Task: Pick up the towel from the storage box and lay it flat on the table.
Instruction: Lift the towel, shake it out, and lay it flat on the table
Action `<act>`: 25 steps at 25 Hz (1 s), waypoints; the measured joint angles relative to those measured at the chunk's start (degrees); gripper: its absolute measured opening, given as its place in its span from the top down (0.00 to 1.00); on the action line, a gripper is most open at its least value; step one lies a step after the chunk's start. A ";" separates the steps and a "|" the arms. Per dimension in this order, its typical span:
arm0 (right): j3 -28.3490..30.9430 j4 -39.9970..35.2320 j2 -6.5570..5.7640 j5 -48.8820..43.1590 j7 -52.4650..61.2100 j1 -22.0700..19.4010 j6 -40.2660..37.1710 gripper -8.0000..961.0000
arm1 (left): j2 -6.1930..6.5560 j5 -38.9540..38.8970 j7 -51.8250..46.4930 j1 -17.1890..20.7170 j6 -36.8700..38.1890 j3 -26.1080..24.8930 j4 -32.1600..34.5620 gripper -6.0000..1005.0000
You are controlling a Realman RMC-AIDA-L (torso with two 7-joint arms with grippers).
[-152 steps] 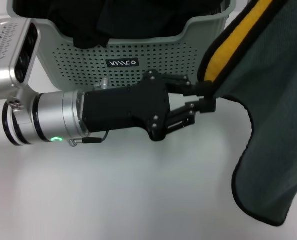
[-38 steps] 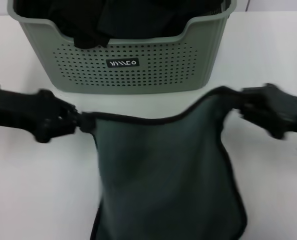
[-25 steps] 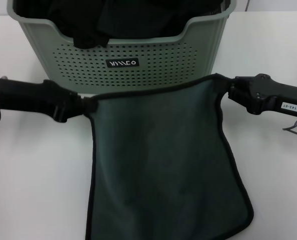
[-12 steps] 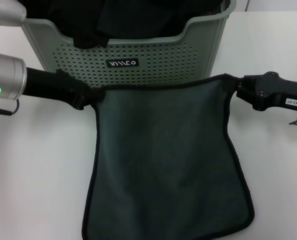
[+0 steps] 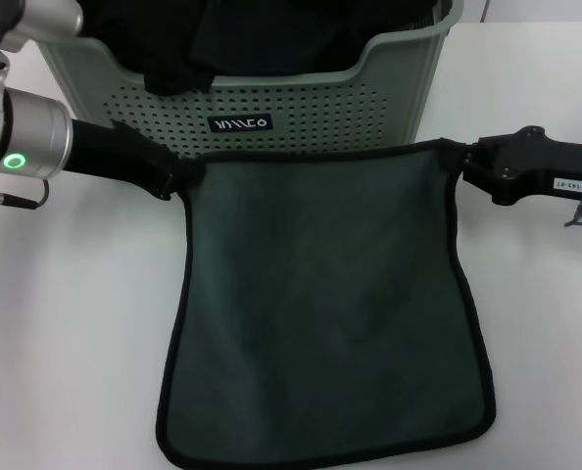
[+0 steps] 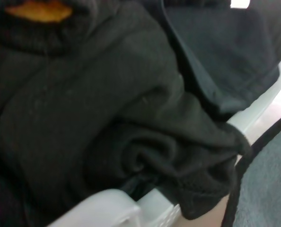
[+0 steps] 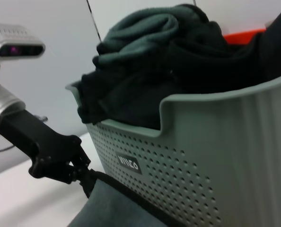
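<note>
The towel [image 5: 320, 304] is spread green side up over the white surface [image 5: 75, 343] just in front of the storage box [image 5: 271, 117], its far edge pulled straight between 2 hands. The left hand [image 5: 178, 178] pinches the towel's far left corner and the right hand [image 5: 460, 162] pinches the far right corner, both close to the box's front wall. Dark cloths [image 5: 242, 34] fill the box.
</note>
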 joint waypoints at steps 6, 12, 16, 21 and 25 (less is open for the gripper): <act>-0.12 -1.73 0.31 -1.36 0.90 0.52 1.73 0.82 | -0.03 0.23 -0.54 -0.07 -2.27 1.10 -0.27 0.96; -0.05 -1.74 0.15 -1.94 2.18 1.28 2.01 0.82 | 0.02 0.03 -0.76 -0.05 -2.75 1.12 -0.41 0.96; -0.06 -1.85 0.26 -2.14 3.44 1.34 2.19 0.81 | 0.03 -0.17 -0.77 -0.05 -2.77 1.09 -0.43 0.96; -0.48 -2.37 0.25 -3.43 5.63 1.24 2.36 0.81 | 0.07 -0.32 -1.33 0.02 -2.65 0.97 -1.04 0.96; -0.54 -3.06 0.29 -5.62 8.76 1.03 3.31 0.81 | 0.24 -1.06 -2.34 0.16 -2.48 0.69 -1.26 0.92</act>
